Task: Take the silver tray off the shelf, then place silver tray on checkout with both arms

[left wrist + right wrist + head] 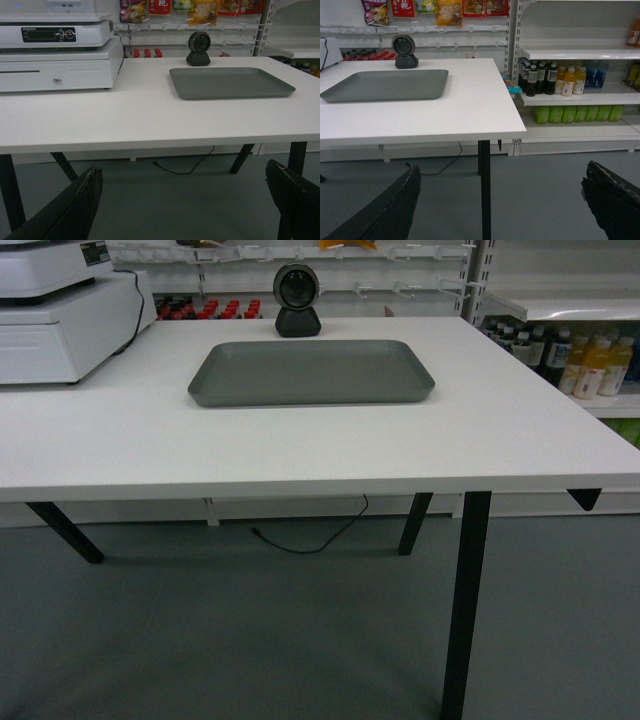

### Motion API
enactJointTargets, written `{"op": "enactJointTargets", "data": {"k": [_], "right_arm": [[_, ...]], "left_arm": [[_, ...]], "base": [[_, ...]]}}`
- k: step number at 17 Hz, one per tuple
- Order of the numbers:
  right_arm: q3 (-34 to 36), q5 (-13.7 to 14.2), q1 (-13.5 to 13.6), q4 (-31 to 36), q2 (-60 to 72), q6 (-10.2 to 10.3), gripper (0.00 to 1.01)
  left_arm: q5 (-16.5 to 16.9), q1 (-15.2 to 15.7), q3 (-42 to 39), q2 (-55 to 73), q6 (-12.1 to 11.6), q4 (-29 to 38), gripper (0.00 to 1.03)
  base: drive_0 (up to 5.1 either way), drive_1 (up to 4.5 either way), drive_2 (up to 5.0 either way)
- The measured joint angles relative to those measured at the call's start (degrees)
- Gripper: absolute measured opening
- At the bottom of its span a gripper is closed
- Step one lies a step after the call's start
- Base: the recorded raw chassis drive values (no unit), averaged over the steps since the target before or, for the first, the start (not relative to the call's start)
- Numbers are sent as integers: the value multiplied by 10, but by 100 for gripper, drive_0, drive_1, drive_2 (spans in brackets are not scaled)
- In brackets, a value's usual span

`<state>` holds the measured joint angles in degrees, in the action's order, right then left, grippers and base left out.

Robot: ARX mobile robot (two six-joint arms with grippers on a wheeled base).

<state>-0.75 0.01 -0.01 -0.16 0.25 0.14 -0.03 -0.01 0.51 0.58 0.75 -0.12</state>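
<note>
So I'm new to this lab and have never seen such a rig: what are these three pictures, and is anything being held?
A wheeled robot with two arms took them. One view looks forward from its head; the other two come from cameras on each wrist. The black shapes at the bottom of the wrist views are the left gripper and right gripper, both open and holding nothing. On the white checkout lie the silver tray, a round scanner behind it, and a white cash register to the left.
</note>
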Motion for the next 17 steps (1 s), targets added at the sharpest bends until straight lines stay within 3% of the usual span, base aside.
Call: {"op": "enactJointTargets", "data": {"k": [17], "right_arm": [[0, 0, 0, 0, 0, 0, 98]], "left_arm": [[0, 0, 0, 0, -1, 0, 98]], "base": [[0, -9, 8]]}}
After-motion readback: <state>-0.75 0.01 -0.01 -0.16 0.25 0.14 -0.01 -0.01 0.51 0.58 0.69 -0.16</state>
